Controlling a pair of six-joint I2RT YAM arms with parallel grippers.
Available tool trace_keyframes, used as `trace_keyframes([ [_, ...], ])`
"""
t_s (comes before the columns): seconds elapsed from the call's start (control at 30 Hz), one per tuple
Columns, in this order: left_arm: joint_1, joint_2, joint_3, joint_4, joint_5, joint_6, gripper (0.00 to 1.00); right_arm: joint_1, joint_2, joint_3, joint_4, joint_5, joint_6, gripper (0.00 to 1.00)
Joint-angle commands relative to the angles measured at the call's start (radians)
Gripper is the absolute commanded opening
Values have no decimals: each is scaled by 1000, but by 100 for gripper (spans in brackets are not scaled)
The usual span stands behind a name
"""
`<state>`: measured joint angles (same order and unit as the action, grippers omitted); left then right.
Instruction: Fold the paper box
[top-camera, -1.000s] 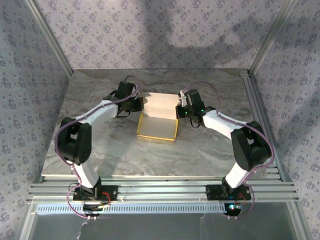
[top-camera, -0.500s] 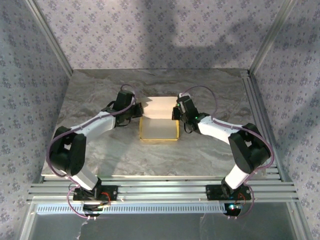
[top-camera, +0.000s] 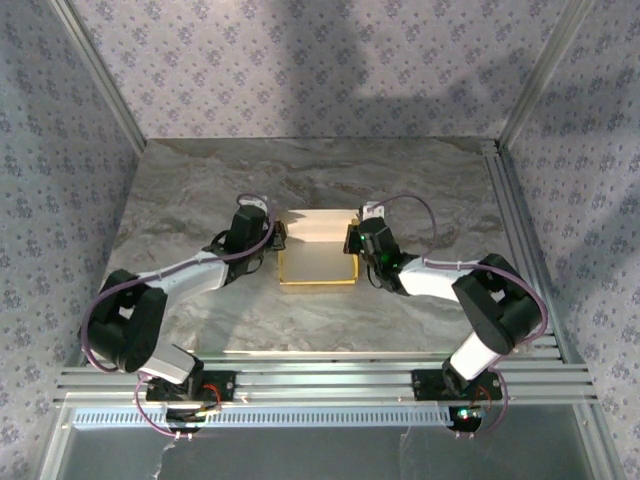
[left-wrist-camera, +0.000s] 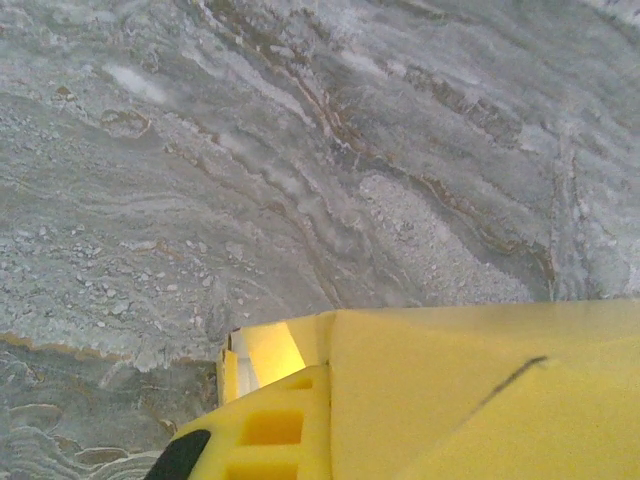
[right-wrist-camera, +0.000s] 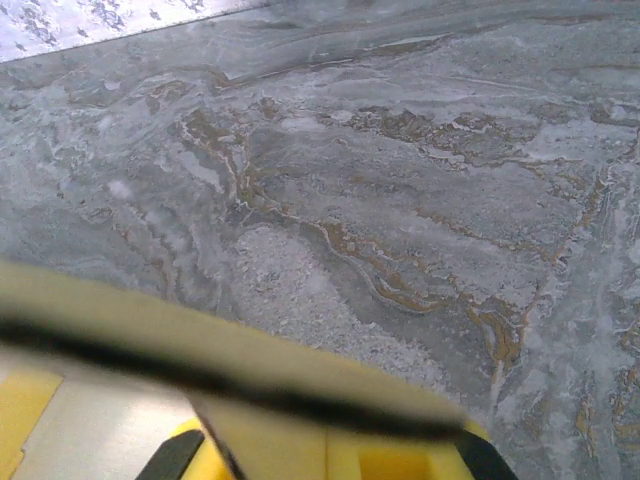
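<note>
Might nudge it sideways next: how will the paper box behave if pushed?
Probably light and easily slid: the paper box is thin card on a smooth table. Its white back flap looks floppy, likely bending before the box moves.

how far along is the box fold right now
Done: the paper box already stands as a shallow tray with yellow walls raised. In hand: the left gripper and right gripper, both shut, sit at the two ends of its white back flap, which tilts up; whether they pinch it is unclear. Left: bringing that flap down over the tray and tucking it in.
</note>
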<state>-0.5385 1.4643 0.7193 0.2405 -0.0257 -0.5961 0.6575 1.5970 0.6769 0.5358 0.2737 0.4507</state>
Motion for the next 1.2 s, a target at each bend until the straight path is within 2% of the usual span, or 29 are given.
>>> trace_keyframes([
  [0.0,-18,-37,-62,176,12,-25,0,32,-5,-57,113,-5,-18,0],
  [0.33,-52,-67,-227,358,-21,-18,1,73,38,-157,272,36,-49,0],
  [0.7,-111,-97,-317,449,-90,14,1,123,29,-207,283,115,-50,0],
  [0.9,-138,-80,-378,550,-148,58,1,116,32,-219,343,63,-123,0],
  [1.1,-138,-65,-422,613,-178,105,0,110,-21,-220,295,10,-147,15],
  [1.17,-143,-65,-427,611,-178,124,0,114,-48,-234,283,-1,-133,16],
])
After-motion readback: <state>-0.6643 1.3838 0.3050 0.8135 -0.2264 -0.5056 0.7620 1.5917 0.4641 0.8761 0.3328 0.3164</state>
